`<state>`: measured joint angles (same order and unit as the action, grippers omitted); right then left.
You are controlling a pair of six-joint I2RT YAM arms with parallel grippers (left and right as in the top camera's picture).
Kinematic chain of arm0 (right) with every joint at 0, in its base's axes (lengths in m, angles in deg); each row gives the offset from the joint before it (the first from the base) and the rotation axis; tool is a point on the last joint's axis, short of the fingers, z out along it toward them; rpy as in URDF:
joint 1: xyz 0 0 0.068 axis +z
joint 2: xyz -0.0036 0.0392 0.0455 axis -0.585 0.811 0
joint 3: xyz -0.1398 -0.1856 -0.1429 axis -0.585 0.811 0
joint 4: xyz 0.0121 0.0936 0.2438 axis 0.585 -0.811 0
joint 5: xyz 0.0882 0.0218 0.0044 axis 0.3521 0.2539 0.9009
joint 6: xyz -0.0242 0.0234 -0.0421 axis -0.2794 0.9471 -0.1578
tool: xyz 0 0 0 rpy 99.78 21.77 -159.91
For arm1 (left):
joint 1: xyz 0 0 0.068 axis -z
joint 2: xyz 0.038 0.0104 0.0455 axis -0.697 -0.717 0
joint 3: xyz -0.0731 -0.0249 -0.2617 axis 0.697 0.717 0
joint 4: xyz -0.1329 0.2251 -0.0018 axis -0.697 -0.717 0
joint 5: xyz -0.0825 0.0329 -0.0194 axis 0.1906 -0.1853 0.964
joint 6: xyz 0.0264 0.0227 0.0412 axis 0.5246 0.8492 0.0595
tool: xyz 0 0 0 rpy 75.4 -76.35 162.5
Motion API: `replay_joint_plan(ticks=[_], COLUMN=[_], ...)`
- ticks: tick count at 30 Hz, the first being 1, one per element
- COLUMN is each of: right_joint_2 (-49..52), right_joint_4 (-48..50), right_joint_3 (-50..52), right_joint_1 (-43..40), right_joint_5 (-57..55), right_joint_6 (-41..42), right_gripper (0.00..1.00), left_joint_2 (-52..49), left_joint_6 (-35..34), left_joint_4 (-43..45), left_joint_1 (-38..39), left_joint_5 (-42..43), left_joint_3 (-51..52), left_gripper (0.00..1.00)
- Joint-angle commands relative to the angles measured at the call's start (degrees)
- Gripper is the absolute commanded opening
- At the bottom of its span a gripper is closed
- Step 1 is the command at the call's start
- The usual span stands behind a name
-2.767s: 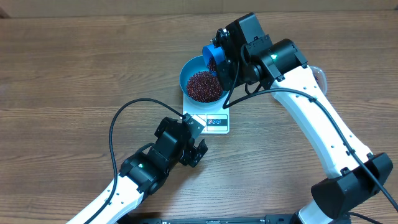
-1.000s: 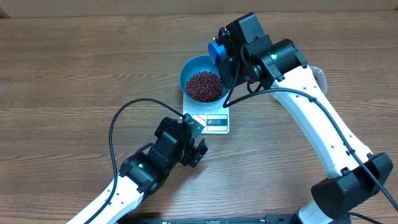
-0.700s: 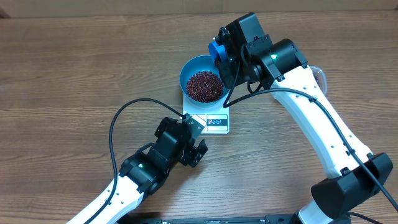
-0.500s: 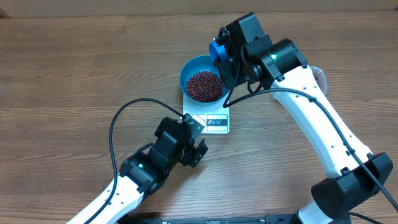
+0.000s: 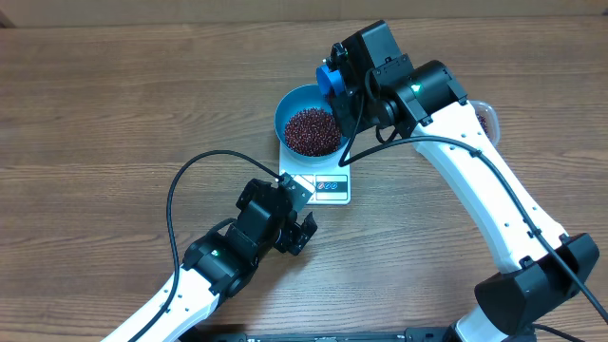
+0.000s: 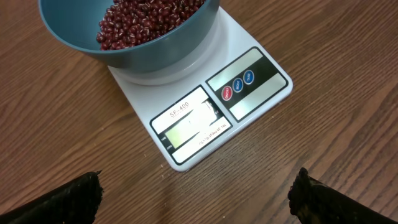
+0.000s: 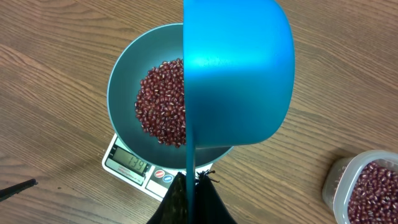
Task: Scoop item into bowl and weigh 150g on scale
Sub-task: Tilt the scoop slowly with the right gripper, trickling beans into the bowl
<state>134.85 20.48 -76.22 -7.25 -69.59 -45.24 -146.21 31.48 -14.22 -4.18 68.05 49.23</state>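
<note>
Toward the far edge of the wood-grain table (image 5: 114,114), dark red-brown beans (image 5: 312,130) are heaped in the blue bowl (image 5: 283,106) on the white scale (image 5: 328,188). The left gripper (image 6: 196,200) is spread; a blue scoop (image 7: 239,74) is pinched by the right gripper (image 7: 189,190).

The left arm (image 5: 185,290) and the right arm (image 5: 494,185) both wear smooth white shells between chunky black joints, each with a small green light (image 5: 415,87) glowing behind its boxy black hand, left hand (image 5: 306,234) and right hand (image 7: 193,198) alike, and a thin black cable (image 5: 180,180) looping back from the wrist.
</note>
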Motion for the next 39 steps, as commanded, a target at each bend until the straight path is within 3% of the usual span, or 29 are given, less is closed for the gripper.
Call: replay_joint_plan(ticks=[1,39], right_joint_2=[-1.9,-1.9], right_joint_4=[0.4,0.3], right_joint_3=[-1.9,-1.9], right_joint_1=[0.3,0.3], right_joint_5=[-0.7,-0.3], right_joint_6=[0.2,1.7], right_gripper=[0.04,0.04], left_joint_2=[0.5,0.5], left_joint_6=[0.7,0.7], left_joint_4=[0.0,0.1], left_joint_1=[-0.2,-0.2], left_joint_5=[0.0,0.0], left_joint_3=[0.4,0.4], left_gripper=[0.99,1.0])
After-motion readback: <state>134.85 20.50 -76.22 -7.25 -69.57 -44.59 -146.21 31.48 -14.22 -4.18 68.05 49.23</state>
